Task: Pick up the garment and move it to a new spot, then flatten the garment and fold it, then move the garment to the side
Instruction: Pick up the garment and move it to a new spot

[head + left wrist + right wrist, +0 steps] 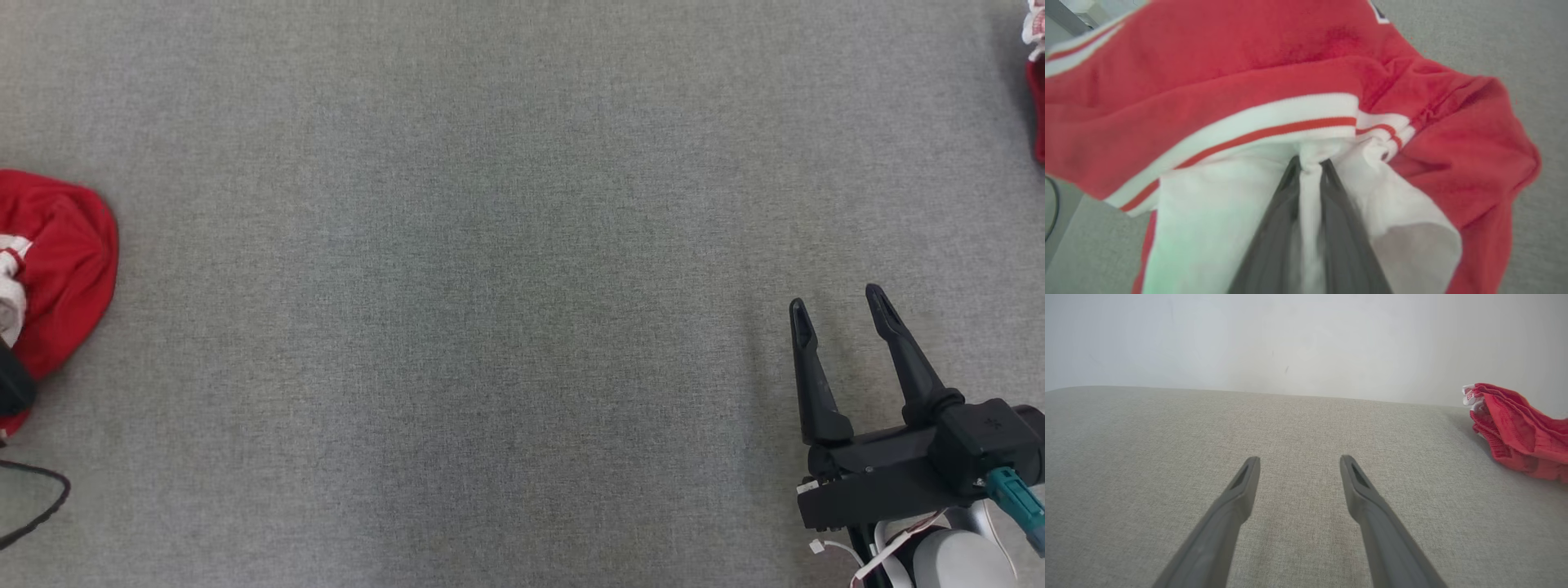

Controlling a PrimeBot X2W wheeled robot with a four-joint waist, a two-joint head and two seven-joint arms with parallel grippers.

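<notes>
The garment (65,237) is a crumpled red piece with white panels and red-and-white striped trim, lying at the far left edge of the grey surface in the head view. In the left wrist view the garment (1290,61) lies close before the camera. My left gripper (1309,163) is shut on a pinched fold of its white fabric, just below the striped band. My right gripper (837,300) hovers open at the lower right, far from the garment, with nothing between its fingers. In its own view the right gripper (1299,459) stands open above bare cloth.
A grey fabric-covered surface (490,327) spreads across the middle. Another red and white cloth (1037,106) lies at the far right back edge, also seen as a red heap (1519,428). A black cable (49,498) loops at the lower left. A pale wall (1290,335) stands behind.
</notes>
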